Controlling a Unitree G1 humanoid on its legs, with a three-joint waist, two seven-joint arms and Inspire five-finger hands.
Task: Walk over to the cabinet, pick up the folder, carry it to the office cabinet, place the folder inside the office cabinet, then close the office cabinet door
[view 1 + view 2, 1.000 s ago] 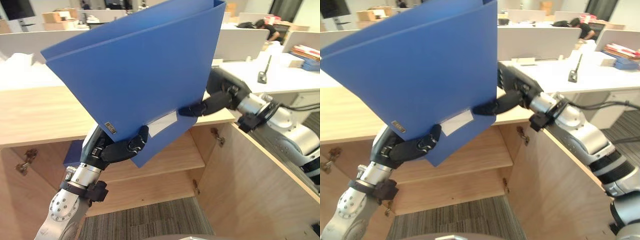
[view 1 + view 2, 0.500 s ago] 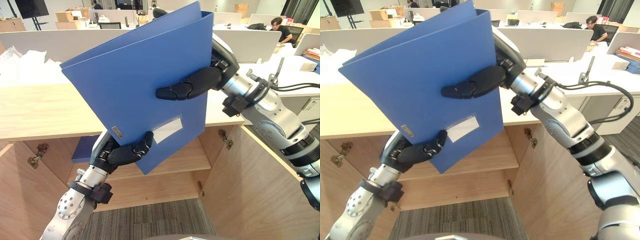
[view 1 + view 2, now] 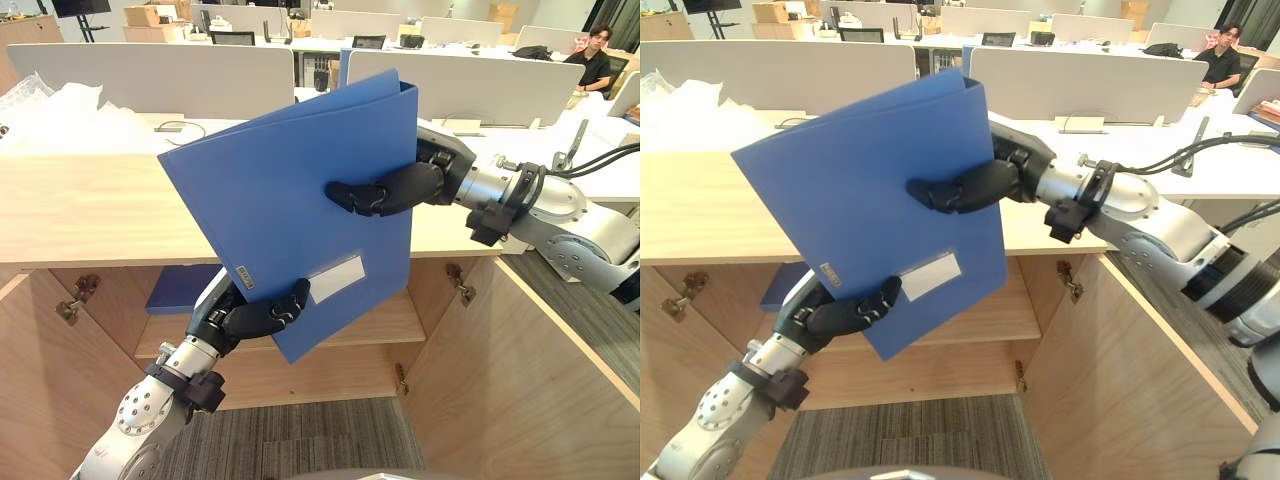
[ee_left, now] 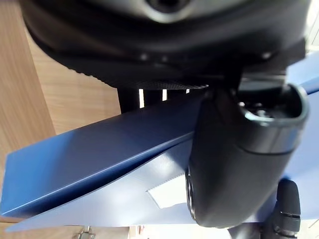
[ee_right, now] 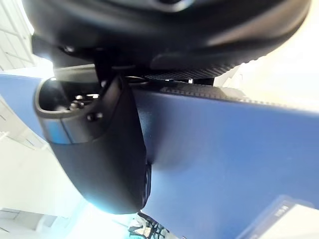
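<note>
Going by the blue folder (image 3: 290, 200): my left hand (image 3: 245, 320) clamps its lower corner, thumb curled over the front cover just below and left of the white label (image 3: 335, 278). My right hand (image 3: 400, 188) pinches the folder's right edge above the label, dark digits lying across the cover.

A second ago the folder loomed close to my head and my right hand sat low by the label. Since then that hand has gone up the edge, and the folder has dropped and moved out from me. It now hangs in the air in front of the wooden cabinet top (image 3: 80, 215), its lower corner over the open compartment. I judge the carry is over and the insertion is next. The shelf (image 3: 395, 318) lies behind and below the folder, a flat blue item (image 3: 180, 290) shows on it past the folder's left edge, and the open door (image 3: 520, 370) stands right of it.

The eye views give that whole layout. My left wrist view adds the folder's thick lower edge (image 4: 99, 149) under my thumb (image 4: 239, 164), and the right wrist view shows my thumb (image 5: 99, 144) flat on the cover.
</note>
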